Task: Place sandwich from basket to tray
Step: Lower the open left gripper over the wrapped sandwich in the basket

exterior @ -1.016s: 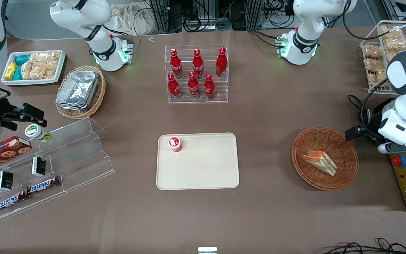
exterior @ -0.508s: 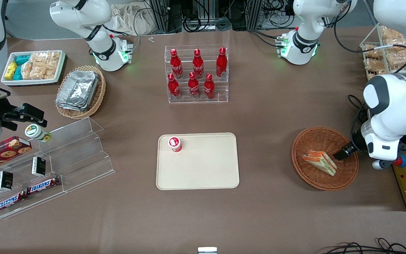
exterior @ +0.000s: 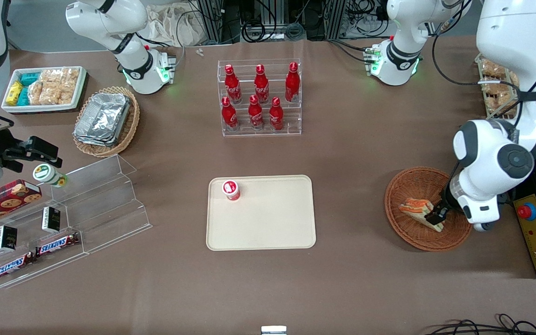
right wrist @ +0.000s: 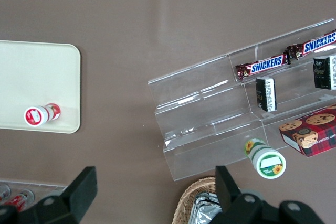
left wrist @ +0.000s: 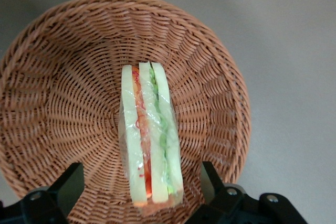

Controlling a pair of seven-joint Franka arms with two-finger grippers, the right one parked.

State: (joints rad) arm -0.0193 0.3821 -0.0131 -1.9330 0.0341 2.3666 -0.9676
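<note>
1. The claw (left wrist: 143, 192) is coming down over the basket (exterior: 412, 237), at the end of the sandwich (left wrist: 149, 145) that lies nearer the front camera.
2. Its fingers stand apart, one finger (left wrist: 65, 184) above each flank of the sandwich. A gap shows between each finger and the bread; neither is seen touching it.
3. The sandwich lies in the middle of the basket, resting on an edge with its layers facing up: white bread, an orange filling, white bread, a green filling, white bread. A clear wrap covers it.
4. From the claw the sandwich runs straight out across the line between the fingers, toward the basket's rim on the tray's side.
5. The basket sits on the table (exterior: 365, 153) at the working arm's end, under the claw.
6. The tray (exterior: 272, 223) lies well apart from the claw, toward the parked arm's end of the table. A small red-and-white cup (exterior: 231, 190) stands in one corner of the tray.
7. A rack of red bottles (exterior: 259, 97) stands farther from the front camera than the tray, well apart from the claw.
</note>
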